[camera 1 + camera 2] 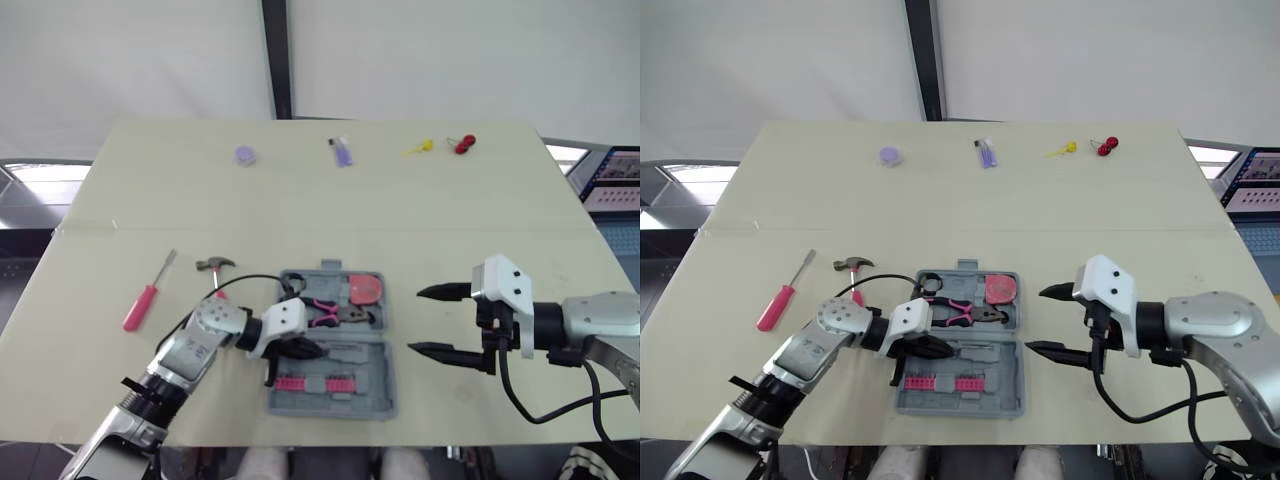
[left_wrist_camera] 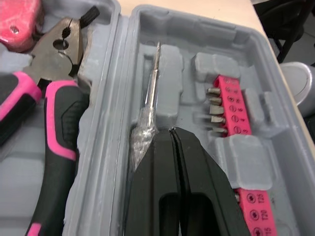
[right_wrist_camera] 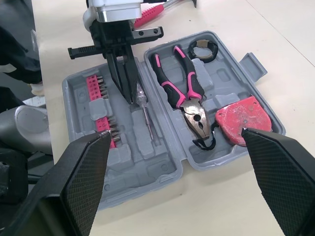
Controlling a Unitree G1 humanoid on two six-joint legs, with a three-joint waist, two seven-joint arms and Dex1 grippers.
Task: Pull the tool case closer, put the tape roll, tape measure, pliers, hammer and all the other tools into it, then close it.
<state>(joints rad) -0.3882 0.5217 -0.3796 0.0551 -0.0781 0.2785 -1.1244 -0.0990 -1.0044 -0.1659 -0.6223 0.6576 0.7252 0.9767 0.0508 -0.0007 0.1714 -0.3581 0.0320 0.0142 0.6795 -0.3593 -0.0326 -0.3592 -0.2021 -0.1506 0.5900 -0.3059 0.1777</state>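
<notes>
Lying open and flat near the front edge of the table (image 1: 300, 200), the tool case (image 1: 385, 345) has its hinge running left to right and its handle tab pointing away from the robot. In the far half, the pliers (image 1: 335, 315) lie along the case's length, with the nose toward the right and the pink-and-black handles toward the left. The tape measure (image 1: 362, 290) sits just beyond the nose, and the tape roll (image 3: 203, 49) is in the far-left corner. The near half holds a pink bit strip (image 2: 231, 108) and a small screwdriver (image 2: 153, 73), which lies along its slot with its clear handle toward the left.

The left gripper (image 2: 171, 130) is down in the near half with its fingers pressed together and its tips against that clear handle. Part of the handle is covered by a finger, but the handle is not pinched. The right gripper (image 1: 416, 320) hangs just right of the case, spread wide, holding nothing.

Left of the case, the hammer (image 1: 215, 268) lies with its handle partly hidden behind the left arm. Farther left, a red-handled screwdriver (image 1: 148, 292) points its tip away from the robot. Small objects along the far edge are too small to identify.
</notes>
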